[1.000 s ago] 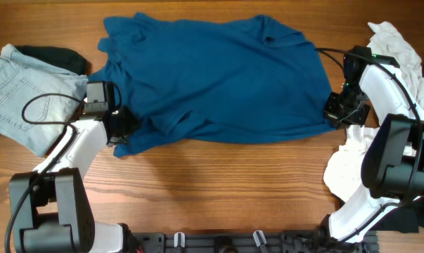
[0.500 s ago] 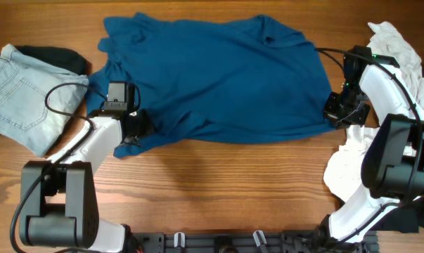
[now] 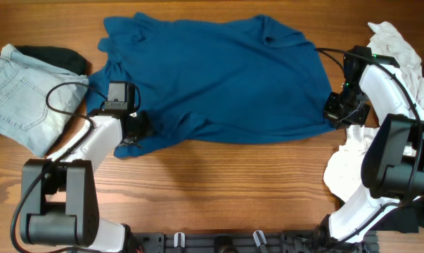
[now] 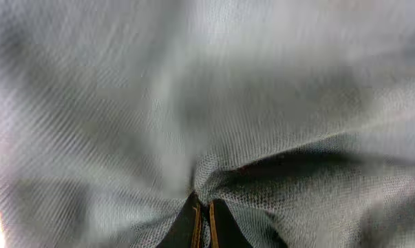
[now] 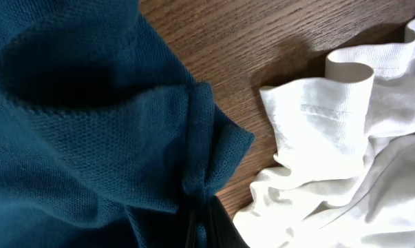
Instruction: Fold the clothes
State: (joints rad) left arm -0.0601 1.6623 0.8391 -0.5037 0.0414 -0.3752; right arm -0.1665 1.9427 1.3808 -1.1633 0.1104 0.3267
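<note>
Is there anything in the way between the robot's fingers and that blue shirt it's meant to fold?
Nothing visible. The left fingers pinch a fold of the blue shirt, and the right fingers pinch its right corner. The white garment lies beside, not between.

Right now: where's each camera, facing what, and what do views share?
Overhead: above table, facing down on blue shirt, jeans, white garment; both arms show.
Left wrist: on left arm, against shirt fabric; jaws shut on it.
Right wrist: on right arm, facing shirt edge; jaws shut on it.
Shared: right wrist and overhead show white garment.
</note>
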